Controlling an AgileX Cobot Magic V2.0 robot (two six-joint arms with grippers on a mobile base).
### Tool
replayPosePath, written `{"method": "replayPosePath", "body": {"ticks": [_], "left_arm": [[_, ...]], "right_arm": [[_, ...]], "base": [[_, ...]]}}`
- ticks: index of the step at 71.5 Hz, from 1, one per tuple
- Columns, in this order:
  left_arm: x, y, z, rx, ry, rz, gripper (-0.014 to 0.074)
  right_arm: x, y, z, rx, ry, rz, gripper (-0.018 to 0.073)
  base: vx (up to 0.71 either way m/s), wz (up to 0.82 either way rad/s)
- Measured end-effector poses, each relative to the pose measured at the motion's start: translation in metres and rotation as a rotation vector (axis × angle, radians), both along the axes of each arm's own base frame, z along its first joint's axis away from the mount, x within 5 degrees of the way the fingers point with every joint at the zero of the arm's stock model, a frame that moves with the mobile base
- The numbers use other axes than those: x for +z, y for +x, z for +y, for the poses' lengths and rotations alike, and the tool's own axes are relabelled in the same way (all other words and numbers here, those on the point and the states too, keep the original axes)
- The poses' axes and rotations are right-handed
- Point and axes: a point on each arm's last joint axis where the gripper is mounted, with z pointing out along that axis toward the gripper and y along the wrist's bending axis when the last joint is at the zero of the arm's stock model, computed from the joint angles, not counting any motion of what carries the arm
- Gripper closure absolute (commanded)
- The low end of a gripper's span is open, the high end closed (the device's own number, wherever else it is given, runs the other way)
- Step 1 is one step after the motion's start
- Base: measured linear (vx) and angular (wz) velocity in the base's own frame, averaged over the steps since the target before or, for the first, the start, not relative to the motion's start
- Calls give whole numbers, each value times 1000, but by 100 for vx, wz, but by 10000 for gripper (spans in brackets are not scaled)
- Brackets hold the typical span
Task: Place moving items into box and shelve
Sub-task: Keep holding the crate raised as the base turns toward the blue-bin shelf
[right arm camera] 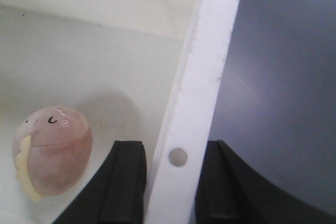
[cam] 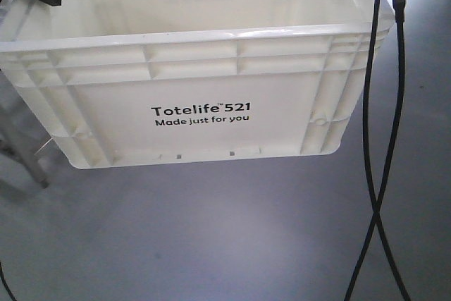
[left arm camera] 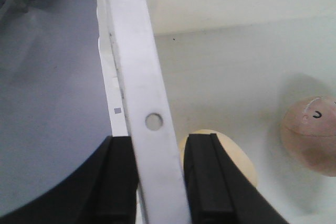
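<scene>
- The white box, printed "Totelife 521", fills the front view from 9 to 3 o'clock, with grey floor at 6 o'clock.
- The left gripper is clamped on one side rim of the box, one finger on each face.
- The right gripper pinches the opposite rim the same way.
- Inside the box, the pink-brown ball lies at 7 o'clock in the right wrist view.
- The cream ball lies at 5 o'clock in the left wrist view, just beside the inner finger.

"Totelife 521" on the box

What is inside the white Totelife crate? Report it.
Two balls lie on the floor of the crate: a pink-brown ball and a cream ball, the latter partly covered by a finger of the left gripper. The rest of the floor lies out of frame.
</scene>
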Motion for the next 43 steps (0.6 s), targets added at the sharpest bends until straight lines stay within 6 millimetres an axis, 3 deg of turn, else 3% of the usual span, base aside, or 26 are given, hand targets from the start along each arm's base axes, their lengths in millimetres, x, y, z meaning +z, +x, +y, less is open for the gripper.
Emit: {"method": "replayPosePath", "body": {"ticks": [43], "left_arm": [[0,0,0,0,-2,0,613]], "right_arm": [[0,0,0,0,0,0,570]], "base": [[32,-49]]}}
